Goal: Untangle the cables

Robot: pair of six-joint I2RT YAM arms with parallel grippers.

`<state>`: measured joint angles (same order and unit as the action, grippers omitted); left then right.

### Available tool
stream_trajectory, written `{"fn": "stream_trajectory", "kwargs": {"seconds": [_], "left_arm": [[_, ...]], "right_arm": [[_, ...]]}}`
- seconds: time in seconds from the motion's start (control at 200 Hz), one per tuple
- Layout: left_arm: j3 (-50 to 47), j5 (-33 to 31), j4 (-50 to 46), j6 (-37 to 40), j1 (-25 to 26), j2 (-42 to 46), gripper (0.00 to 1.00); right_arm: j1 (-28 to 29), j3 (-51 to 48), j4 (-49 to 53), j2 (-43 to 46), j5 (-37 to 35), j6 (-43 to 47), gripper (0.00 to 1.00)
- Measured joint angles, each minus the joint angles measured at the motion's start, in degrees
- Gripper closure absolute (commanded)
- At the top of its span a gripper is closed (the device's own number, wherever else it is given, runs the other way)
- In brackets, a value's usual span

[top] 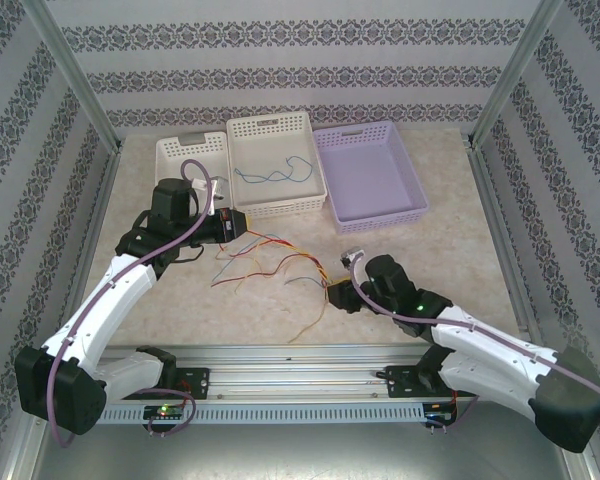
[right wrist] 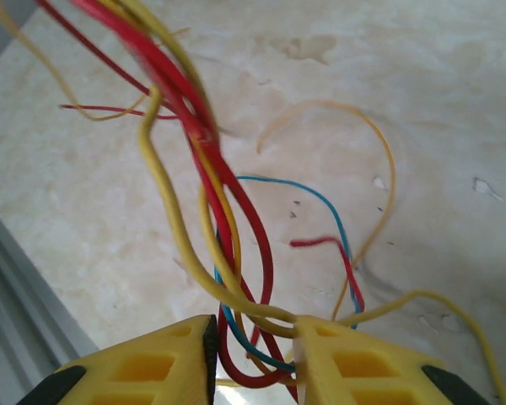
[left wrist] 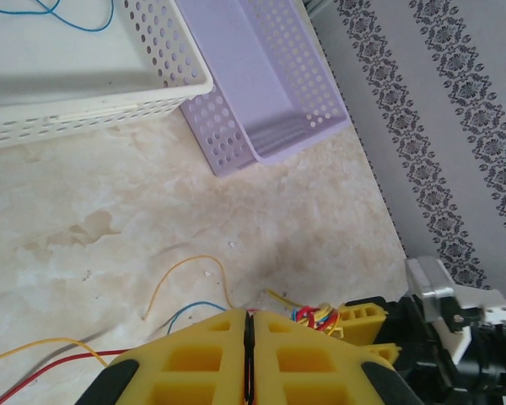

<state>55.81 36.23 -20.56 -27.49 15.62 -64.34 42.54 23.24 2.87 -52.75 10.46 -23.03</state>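
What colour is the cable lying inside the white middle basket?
Blue; the cable in the white basket shows best in the top external view.

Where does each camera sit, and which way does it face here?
Top external: above, behind the bases, looking down at the table, left arm and right arm.
Left wrist: on the left arm, facing far-right past left gripper to purple basket.
Right wrist: on the right arm, facing left past right gripper.
Shared: both wrist views show the cables and right gripper.
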Motion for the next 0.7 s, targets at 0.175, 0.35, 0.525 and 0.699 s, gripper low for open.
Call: {"fn": "stream_trajectory", "kwargs": {"seconds": [0.175, 0.35, 0.525, 0.699], "left_arm": [[-0.3, -0.1, 0.0, 0.0, 0.0, 0.0, 1.00], [-0.3, -0.4, 0.0, 0.0, 0.0, 0.2, 1.00], [-0.3, -0.5, 0.0, 0.0, 0.0, 0.3, 1.00], [-0.3, -0.5, 0.0, 0.0, 0.0, 0.3, 1.00]], "right_arm": [[0.0, 0.0, -1.4, -4.2, -2.5, 0.9, 0.96], [0.0, 0.0, -1.0, -1.0, -5.2, 0.9, 1.00], [-0.1, -1.6, -2.2, 7.8, -5.8, 0.5, 0.71], [-0.4, -5.1, -4.0, 11.2, -2.3, -0.1, 0.60]]}}
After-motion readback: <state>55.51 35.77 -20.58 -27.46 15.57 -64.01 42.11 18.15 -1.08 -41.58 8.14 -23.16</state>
